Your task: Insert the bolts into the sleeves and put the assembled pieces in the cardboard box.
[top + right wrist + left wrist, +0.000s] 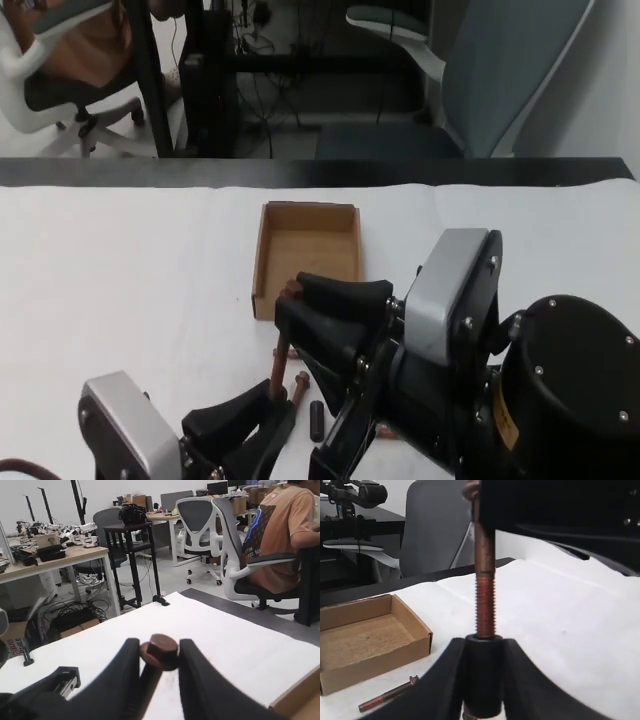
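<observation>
A white cloth (110, 270) is lying spread across the middle of the frame, with a dark edge strip (300, 172) running along its far side. A grey office chair (520, 70) is standing at the upper right and a white chair (95, 125) at the upper left. Cables (262, 90) are hanging beside a black desk frame (210, 80) at the top centre.

High rear overview; wrist cameras close, sharing bolt (485, 595).

The left pincer (481, 649) clamps a black cylindrical sleeve (482, 685) upright; the right pincer (158, 645), directly above it, pinches the head of a copper-coloured threaded bolt (485, 600).
</observation>
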You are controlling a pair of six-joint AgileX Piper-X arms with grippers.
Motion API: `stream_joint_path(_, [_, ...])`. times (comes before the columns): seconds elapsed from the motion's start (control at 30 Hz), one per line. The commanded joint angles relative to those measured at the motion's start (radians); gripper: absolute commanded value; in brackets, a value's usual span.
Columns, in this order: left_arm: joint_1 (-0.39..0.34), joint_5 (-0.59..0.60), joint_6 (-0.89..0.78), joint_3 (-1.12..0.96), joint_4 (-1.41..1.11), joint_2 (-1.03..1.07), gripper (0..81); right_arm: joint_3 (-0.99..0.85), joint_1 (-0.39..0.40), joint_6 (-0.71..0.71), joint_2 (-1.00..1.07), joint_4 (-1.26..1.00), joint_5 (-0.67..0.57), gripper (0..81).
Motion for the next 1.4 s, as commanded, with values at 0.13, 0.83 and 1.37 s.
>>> stream_joint_path(0.13, [-0.001, -0.015, 0.006, -0.004, -0.098, -0.001, 1.8, -0.003, 0.007, 0.009, -0.006, 0.026, 0.000, 0.6])
stream_joint_path(0.83, [0.179, 0.017, 0.027, -0.042, -0.068, -0.001, 1.8, -0.003, -0.007, 0.084, -0.115, 0.228, 0.110, 69.3])
stream_joint_path(1.37, [0.590, 0.506, -0.008, -0.703, 0.395, 0.677, 1.8, -0.179, -0.267, 0.039, -0.145, 0.999, 0.063, 62.2])
